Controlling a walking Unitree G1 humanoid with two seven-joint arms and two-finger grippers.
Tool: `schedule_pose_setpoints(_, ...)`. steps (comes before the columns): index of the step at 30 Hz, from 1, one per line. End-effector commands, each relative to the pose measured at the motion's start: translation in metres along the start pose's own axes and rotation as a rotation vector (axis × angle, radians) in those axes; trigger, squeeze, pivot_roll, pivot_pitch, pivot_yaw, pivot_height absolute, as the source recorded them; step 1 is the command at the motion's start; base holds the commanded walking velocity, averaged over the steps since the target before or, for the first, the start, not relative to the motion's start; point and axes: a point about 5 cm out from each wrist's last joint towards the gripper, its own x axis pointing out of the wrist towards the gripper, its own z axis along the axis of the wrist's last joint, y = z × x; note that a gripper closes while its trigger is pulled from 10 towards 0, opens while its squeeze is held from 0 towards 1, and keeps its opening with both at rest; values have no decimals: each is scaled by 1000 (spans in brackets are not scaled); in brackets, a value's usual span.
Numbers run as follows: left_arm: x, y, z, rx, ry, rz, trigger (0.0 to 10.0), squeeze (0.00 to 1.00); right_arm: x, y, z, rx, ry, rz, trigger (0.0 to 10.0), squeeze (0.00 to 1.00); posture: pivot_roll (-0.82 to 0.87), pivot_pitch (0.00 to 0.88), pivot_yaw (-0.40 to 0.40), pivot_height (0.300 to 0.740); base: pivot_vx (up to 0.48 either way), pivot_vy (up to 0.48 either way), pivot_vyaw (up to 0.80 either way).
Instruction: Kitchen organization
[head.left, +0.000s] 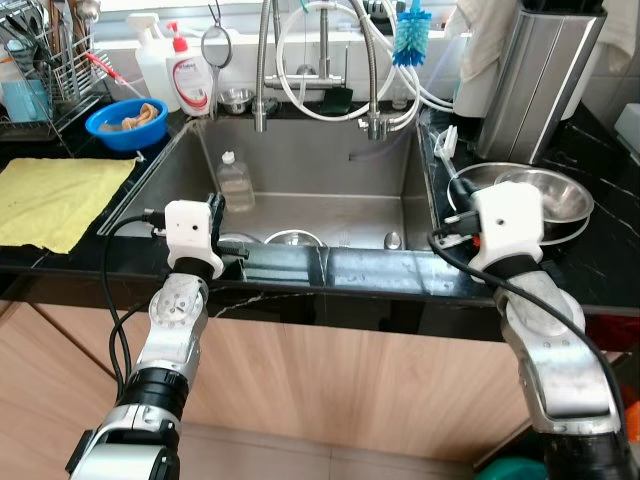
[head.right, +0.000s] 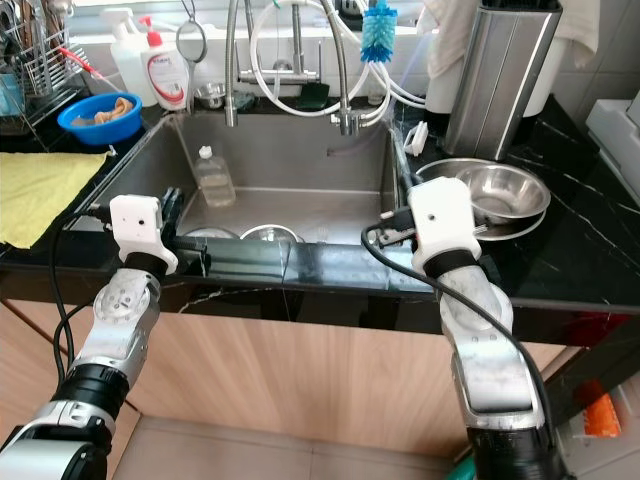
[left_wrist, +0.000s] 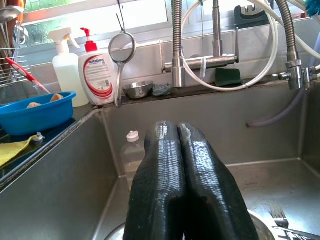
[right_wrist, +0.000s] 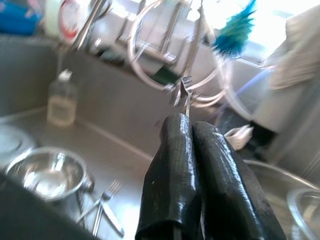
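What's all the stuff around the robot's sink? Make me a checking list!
Surface: black stone counter around a steel sink.
Job's things: clear bottle standing in the sink; small steel bowl and fork on the sink floor; steel bowls on the counter at right.
Clutter: yellow cloth, blue bowl, soap pump bottle, spray bottle, strainer, blue brush, dish rack.
Grippers: left gripper shut, over the sink; right gripper shut on a thin metal utensil.
Cables: black cables at both wrists; white hoses at the faucet.
Surroundings: wooden cabinet fronts below.
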Motion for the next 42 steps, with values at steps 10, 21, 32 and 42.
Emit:
schedule_pose_setpoints(10, 3, 2, 4, 15, -15, 8, 10000, 0, 36, 4, -12, -8, 84, 176, 10000, 0, -31, 0, 57, 740, 0, 0, 0)
schedule_pose_setpoints(21, 3, 3, 4, 18, -18, 2, 10000, 0, 48, 13, -29, 81, 160, 211, 10000, 0, -17, 0, 55, 740, 0, 0, 0)
schedule_pose_setpoints(32, 4, 3, 5, 21, -17, -8, 10000, 0, 50, 12, -30, 103, 153, 190, 10000, 1000, -21, 0, 65, 740, 0, 0, 0)
schedule_pose_setpoints(42, 3, 4, 5, 21, -14, -6, 10000, 0, 50, 4, -20, 77, 83, 113, 10000, 537, -20, 0, 63, 740, 0, 0, 0)
